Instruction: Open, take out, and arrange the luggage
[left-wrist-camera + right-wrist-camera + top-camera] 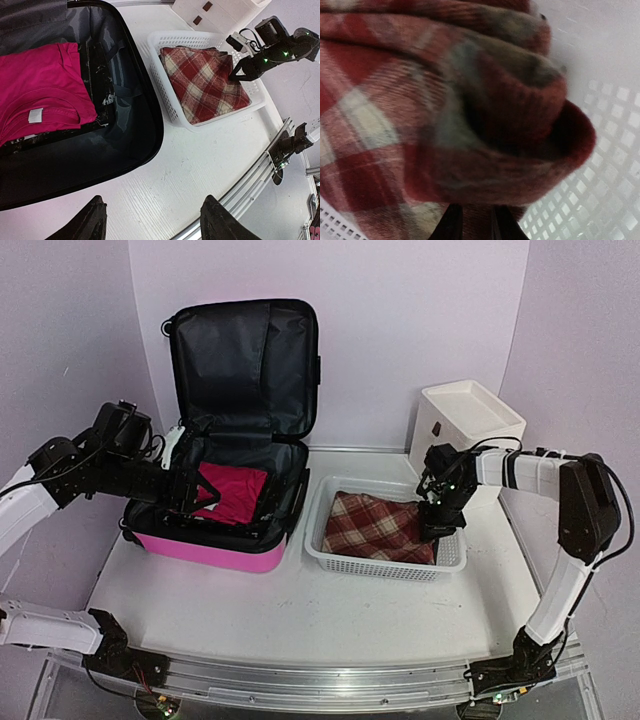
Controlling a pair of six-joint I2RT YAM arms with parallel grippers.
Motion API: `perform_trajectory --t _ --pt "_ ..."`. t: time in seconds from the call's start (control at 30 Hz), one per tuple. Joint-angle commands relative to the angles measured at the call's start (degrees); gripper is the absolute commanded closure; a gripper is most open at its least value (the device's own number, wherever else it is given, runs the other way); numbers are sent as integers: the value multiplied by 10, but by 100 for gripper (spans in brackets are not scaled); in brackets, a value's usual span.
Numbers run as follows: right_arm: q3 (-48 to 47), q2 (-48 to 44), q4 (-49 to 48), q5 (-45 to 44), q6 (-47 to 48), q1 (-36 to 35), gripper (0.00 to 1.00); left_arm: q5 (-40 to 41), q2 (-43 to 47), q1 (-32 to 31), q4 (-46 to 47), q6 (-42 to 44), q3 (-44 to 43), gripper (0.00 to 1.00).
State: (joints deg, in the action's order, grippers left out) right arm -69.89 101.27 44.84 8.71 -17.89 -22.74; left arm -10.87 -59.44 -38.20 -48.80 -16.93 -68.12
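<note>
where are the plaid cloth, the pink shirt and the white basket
plaid cloth (375, 525), top external view, middle of the folded fabric
pink shirt (42, 85), left wrist view, flat front above the collar label
white basket (350, 563), top external view, near wall

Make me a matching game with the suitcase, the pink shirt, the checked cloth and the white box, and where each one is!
Things:
1. suitcase
2. pink shirt
3. checked cloth
4. white box

Places:
A. lying in the white basket
B. standing behind the basket
C. standing open with its lid up
D. lying inside the suitcase

Pairs: 1-C, 2-D, 3-A, 4-B
</note>
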Motion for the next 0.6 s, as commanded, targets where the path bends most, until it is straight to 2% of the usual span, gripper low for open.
perform_trajectory --t 0.0,0.1,0.17,0.27,0.4,0.47,0.57 --pt "-55 -38 85 -173 23 -43 79 -5 18 1 23 -4 -5 36" --pt "-78 -66 103 -187 20 -84 77 -2 18 1 22 -2 -9 36" --pt "-81 -69 106 -122 5 -91 72 0 17 1 22 -2 -13 36" --pt "-36 -72 33 19 -17 -90 66 -3 14 1 23 -4 -15 36" --pt "16 -55 -21 108 -48 -58 70 -7 17 0 22 -7 -10 36" --pt "41 -48 -28 115 -54 -38 76 -8 23 1 23 -9 -7 36" --pt "57 -47 16 41 -35 -36 81 -7 32 1 23 -10 -4 36"
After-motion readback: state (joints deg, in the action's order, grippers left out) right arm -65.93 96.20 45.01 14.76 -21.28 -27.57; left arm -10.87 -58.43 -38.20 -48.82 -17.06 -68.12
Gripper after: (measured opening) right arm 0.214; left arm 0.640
